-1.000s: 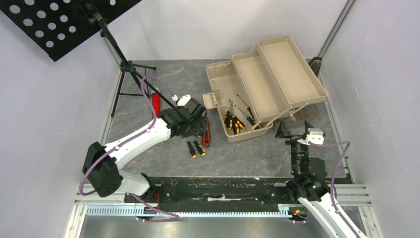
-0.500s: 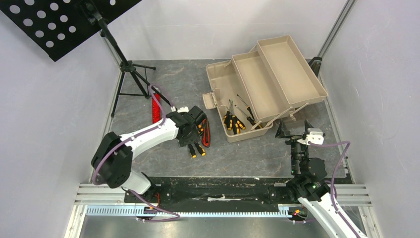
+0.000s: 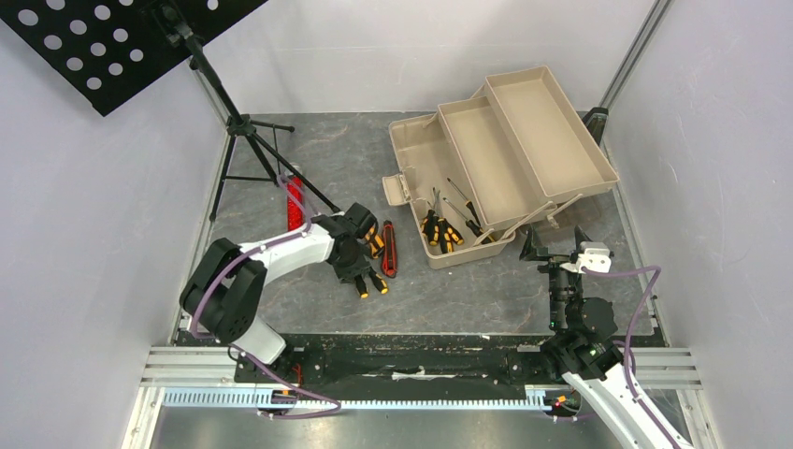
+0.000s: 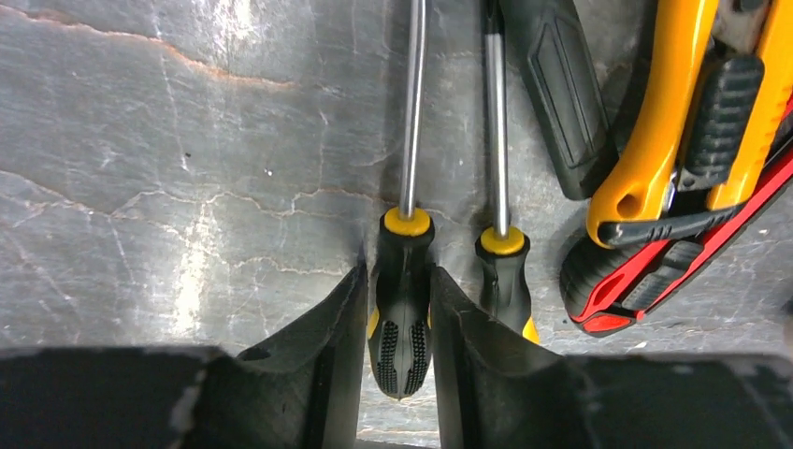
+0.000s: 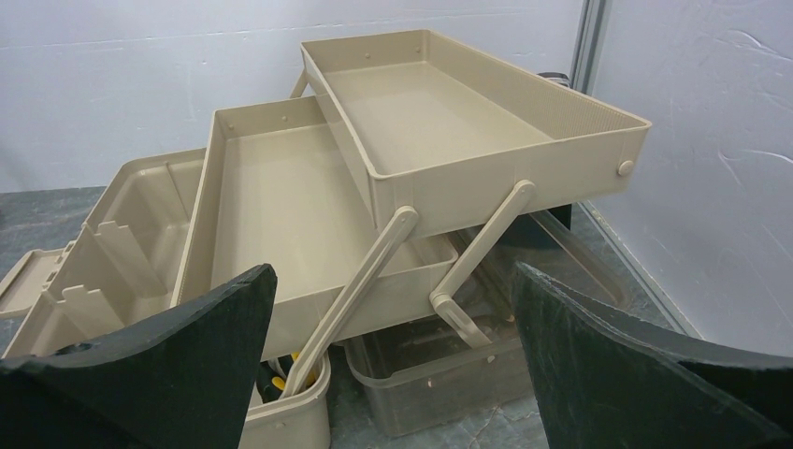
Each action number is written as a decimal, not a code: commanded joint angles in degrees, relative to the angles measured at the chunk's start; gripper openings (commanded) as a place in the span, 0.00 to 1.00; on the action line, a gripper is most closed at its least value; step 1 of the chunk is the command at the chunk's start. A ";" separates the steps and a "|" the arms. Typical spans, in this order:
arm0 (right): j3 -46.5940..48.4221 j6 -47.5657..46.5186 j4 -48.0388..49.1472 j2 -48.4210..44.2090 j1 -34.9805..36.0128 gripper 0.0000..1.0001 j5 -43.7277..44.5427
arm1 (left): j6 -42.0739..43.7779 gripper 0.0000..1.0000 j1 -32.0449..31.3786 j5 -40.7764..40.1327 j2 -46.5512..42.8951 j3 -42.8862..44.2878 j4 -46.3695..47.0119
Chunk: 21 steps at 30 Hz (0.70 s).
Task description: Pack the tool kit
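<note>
From above, the left tool (image 3: 359,273) is down on the desk (image 3: 468,295), over the handle end of a screwdriver (image 3: 362,286). A second screwdriver (image 3: 378,281) lies just to that tool's right. Just beyond it are the orange knife (image 3: 374,241) and the red knife (image 3: 389,254), side by side. A red bar (image 3: 295,201) lies beyond and to its left, by the feet of the music stand (image 3: 245,131). The toolbox (image 3: 411,178) stands open to its far right, with more screwdrivers (image 3: 439,229) in its bottom. The right tool (image 3: 555,243) hangs spread wide just short of the toolbox's near corner, holding nothing.

From the left wrist, the left tool (image 4: 397,309) has its fingers (image 4: 318,355) pressed against both sides of the screwdriver (image 4: 411,122), pinching its black-and-yellow handle as it lies flat on the desk (image 4: 140,187). The second screwdriver (image 4: 500,262) lies parallel, touching the outside of the right finger. Further right the orange knife (image 4: 655,122) overlaps the red knife (image 4: 673,271), crowding that side. To the tool's left is bare desk.

From the right wrist, the right tool (image 5: 393,271) stands spread, fingers well apart with nothing between them. Straight ahead is the toolbox (image 5: 524,178), both trays folded out and up on their arms. A clear tub (image 5: 421,379) sits under the trays, close in front of the tool.
</note>
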 commanded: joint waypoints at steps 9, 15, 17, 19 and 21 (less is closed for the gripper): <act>-0.20 -0.40 2.64 -2.52 0.34 0.98 0.40 | 1.02 0.05 6.65 0.09 -11.25 -4.99 2.21; -0.21 -0.47 2.67 -2.51 0.32 0.98 0.44 | 1.74 0.02 6.65 2.04 -17.77 -3.36 5.84; -0.27 -0.52 2.68 -2.56 0.34 0.98 0.51 | 1.79 0.02 6.65 4.03 -19.64 -2.79 8.21; -0.25 -0.47 2.67 -2.64 0.34 0.98 0.49 | 1.36 0.02 6.65 6.36 -21.27 -2.31 11.30; -0.21 -0.48 2.65 -2.60 0.29 0.98 0.52 | 0.40 0.02 6.50 8.88 -22.69 -2.13 15.01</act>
